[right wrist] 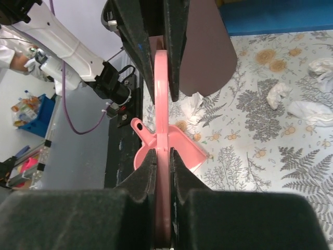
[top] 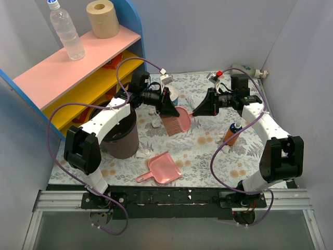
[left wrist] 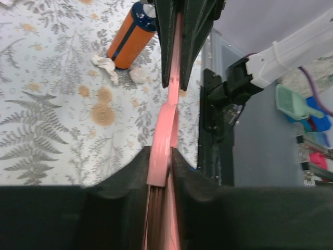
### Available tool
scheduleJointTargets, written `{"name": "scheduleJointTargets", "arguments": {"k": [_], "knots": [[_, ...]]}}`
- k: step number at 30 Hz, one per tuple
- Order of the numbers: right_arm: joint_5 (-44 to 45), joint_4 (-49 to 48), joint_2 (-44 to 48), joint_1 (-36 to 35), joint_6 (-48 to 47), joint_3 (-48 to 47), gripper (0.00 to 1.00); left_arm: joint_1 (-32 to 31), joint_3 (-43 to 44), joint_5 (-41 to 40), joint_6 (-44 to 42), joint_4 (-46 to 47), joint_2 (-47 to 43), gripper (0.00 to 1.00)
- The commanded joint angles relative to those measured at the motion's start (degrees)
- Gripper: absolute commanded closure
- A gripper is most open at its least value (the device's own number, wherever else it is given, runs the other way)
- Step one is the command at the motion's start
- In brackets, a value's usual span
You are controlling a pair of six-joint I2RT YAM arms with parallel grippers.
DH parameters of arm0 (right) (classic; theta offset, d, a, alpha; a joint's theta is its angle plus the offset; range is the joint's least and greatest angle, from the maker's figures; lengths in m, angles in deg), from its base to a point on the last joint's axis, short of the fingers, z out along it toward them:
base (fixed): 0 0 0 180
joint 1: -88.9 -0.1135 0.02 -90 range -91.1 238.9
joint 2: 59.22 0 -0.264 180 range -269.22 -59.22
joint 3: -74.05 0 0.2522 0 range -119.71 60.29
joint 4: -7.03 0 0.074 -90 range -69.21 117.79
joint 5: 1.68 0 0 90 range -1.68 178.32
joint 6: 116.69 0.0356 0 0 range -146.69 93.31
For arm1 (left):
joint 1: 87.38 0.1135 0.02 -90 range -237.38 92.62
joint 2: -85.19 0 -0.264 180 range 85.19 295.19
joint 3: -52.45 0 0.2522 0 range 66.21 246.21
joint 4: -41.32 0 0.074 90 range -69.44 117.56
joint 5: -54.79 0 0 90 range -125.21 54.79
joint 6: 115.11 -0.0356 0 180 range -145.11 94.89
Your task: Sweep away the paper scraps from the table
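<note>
- Top view: the left gripper (top: 169, 109) and the right gripper (top: 200, 110) face each other above the table (top: 208, 151). Both are clamped on one pink plastic brush (top: 178, 123), the left nearer its wide ribbed head and the right at the narrow end. The paper scraps (top: 154, 125) are crumpled white tissue-like bits. One lies just below the left gripper, and another sits lower down at the foot of the round brown bin (top: 122, 134). A smooth pink dustpan (top: 162, 167) lies flat on the leaf-and-flower cloth, well back from both grippers, towards the arm bases.
- Left wrist view: the gripper's own matte black fingers pinch the brush, which is seen edge-on as a thin pink strip. The other gripper's fingers pinch it further out. To the left of the strip, two scraps rest on the cloth just beside an orange bottle (left wrist: 127, 39) with a dark stripe (its label is too small to read).
- Right wrist view: the padded fingers are closed tight on the brush, and the left gripper is closed on it beyond them. Several scraps are scattered on the grey fern print to the right of the fingers. One more lies against the bin's base, and the dustpan shows behind the strip.
</note>
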Motion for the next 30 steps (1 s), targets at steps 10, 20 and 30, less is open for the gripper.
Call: {"name": "scheduleJointTargets", "arguments": {"k": [10,20,30], "knots": [[10.18,5.96,4.18,4.92,-3.66,-0.80,0.99,0.15,0.81,-10.87,-4.69,-1.44,-3.60,0.38],[45.08,11.87,15.33,4.92,-8.33,2.10,0.99,-2.22,-1.03,-16.85,-37.88,-27.41,-7.03,0.34],[42.45,7.47,22.81,4.92,-5.33,11.77,0.99,-10.13,-21.69,-26.62,-44.26,-28.34,-18.54,0.35]]}}
